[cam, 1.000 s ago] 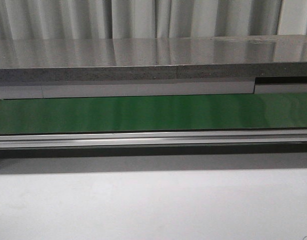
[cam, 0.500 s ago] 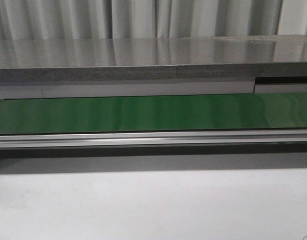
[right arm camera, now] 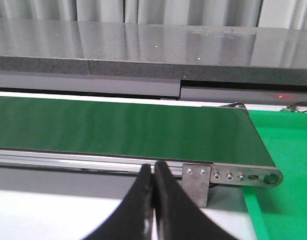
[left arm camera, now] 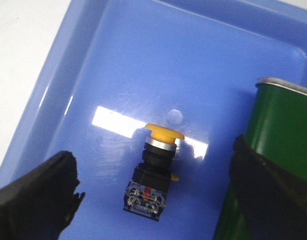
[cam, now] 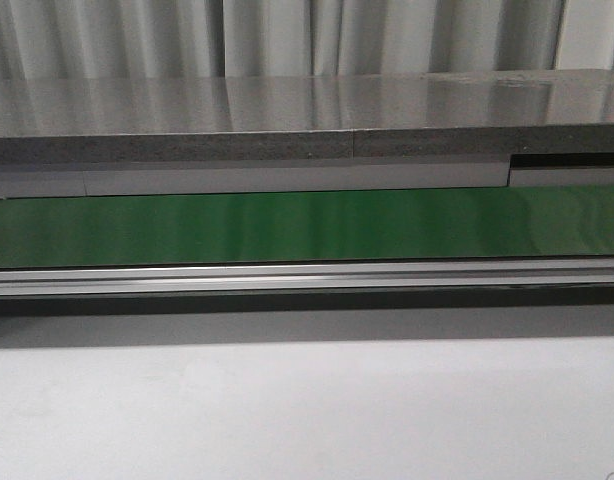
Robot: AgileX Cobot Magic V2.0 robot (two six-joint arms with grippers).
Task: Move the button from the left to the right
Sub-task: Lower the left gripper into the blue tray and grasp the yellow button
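Note:
In the left wrist view the button (left arm camera: pixel 154 167) lies on its side in a blue tray (left arm camera: pixel 68 65), yellow cap pointing away from the fingers, black body with red and white marks nearest them. My left gripper (left arm camera: pixel 154 192) is open above it, one black finger on each side and neither touching it. In the right wrist view my right gripper (right arm camera: pixel 153 169) is shut with nothing between its fingers, in front of the green conveyor belt (right arm camera: pixel 123 127). Neither gripper nor the button shows in the front view.
The green conveyor belt (cam: pixel 307 225) runs across the front view behind a metal rail (cam: pixel 307 278), with a grey counter (cam: pixel 287 120) beyond. The belt's end (left arm camera: pixel 278 135) overlaps the blue tray. A green surface (right arm camera: pixel 288 165) lies past the belt's right end roller (right arm camera: pixel 269 178).

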